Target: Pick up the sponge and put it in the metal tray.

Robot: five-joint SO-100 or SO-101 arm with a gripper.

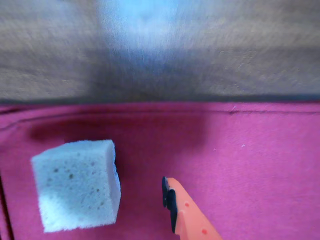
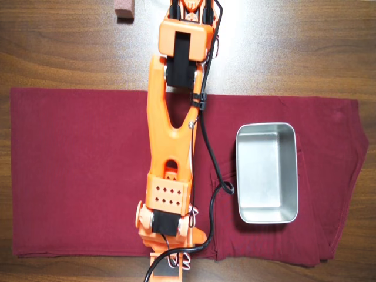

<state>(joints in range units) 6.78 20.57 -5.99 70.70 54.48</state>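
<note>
In the wrist view the sponge (image 1: 77, 185), a pale dotted block, lies on the red cloth (image 1: 250, 165) at the lower left. One orange finger (image 1: 189, 215) of my gripper, with a black pad, shows at the bottom centre, just right of the sponge and not touching it. Nothing is against its pad; the other finger is out of view. In the overhead view the metal tray (image 2: 267, 126) stands empty on the cloth to the right of my arm (image 2: 175, 135). The sponge and gripper are out of view there.
The red cloth (image 2: 76, 170) covers most of the wooden table (image 2: 294, 41). Its edge and bare wood lie just past the sponge in the wrist view. A pinkish-brown block (image 2: 124, 10) sits at the top edge of the overhead view. A black cable (image 2: 210, 158) hangs between arm and tray.
</note>
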